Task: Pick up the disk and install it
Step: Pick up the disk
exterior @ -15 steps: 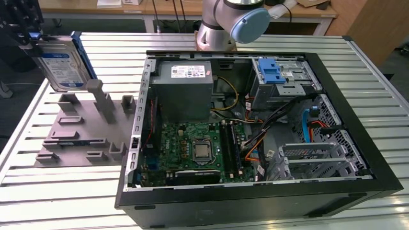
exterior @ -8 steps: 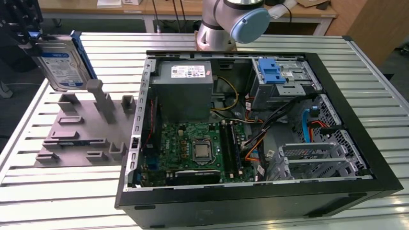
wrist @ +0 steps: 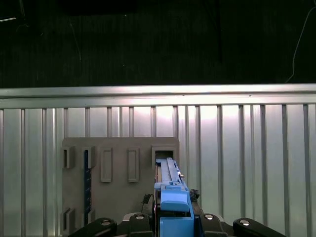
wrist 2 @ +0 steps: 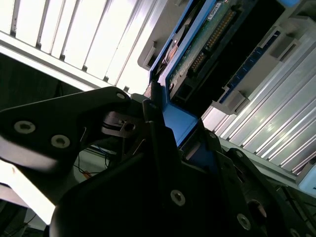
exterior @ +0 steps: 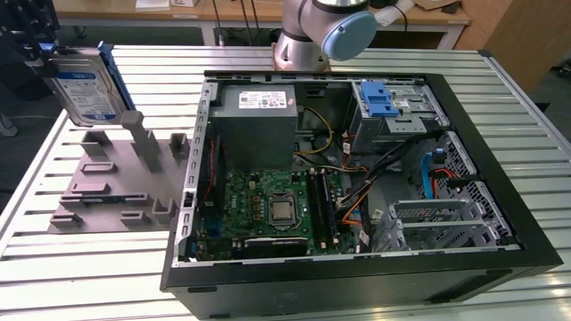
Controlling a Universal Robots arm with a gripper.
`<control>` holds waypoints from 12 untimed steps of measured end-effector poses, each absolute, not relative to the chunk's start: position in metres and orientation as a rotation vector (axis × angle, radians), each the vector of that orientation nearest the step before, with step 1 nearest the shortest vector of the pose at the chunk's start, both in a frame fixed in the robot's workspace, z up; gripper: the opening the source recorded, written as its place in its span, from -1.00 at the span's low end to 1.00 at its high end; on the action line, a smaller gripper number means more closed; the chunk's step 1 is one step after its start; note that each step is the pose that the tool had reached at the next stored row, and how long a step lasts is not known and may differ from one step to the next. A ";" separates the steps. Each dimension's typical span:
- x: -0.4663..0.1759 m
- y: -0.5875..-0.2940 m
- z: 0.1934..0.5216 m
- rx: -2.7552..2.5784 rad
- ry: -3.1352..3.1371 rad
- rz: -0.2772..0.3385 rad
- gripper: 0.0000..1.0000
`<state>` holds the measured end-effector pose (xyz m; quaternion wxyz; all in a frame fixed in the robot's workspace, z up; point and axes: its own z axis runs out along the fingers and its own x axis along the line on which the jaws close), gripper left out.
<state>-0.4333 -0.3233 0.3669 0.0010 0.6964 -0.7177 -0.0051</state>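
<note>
The disk (exterior: 82,87), a silver drive with a white-and-blue label in a blue bracket, hangs upright above the grey holder stand (exterior: 107,184) at the exterior view's far left. My gripper (exterior: 43,55) is shut on its upper end. In the second wrist view the black fingers (wrist 2: 155,128) clamp the blue bracket, and the disk's green circuit board (wrist 2: 197,54) faces the camera. In the first wrist view the disk's blue edge (wrist: 173,197) rises between the jaws, over an empty slot (wrist: 164,154) of the stand.
An open black computer case (exterior: 499,167) lies on the slatted metal table (exterior: 89,281), with a grey power supply (exterior: 259,124), a green motherboard (exterior: 272,207) and a drive bay with a blue latch (exterior: 379,100). The arm's base (exterior: 308,40) stands behind the case.
</note>
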 end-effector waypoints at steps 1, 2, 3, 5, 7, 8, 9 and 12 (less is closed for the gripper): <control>-0.433 -0.323 0.367 2.186 -2.253 -0.016 -0.27; -0.433 -0.323 0.367 2.186 -2.253 -0.016 -0.27; -0.433 -0.323 0.367 2.186 -2.253 -0.016 -0.27; -0.433 -0.323 0.368 2.186 -2.253 -0.016 -0.27; -0.433 -0.323 0.368 2.186 -2.253 -0.016 -0.27; -0.433 -0.323 0.368 2.186 -2.253 -0.016 -0.27; -0.433 -0.323 0.368 2.186 -2.253 -0.016 -0.27; -0.433 -0.323 0.369 2.186 -2.253 -0.016 -0.27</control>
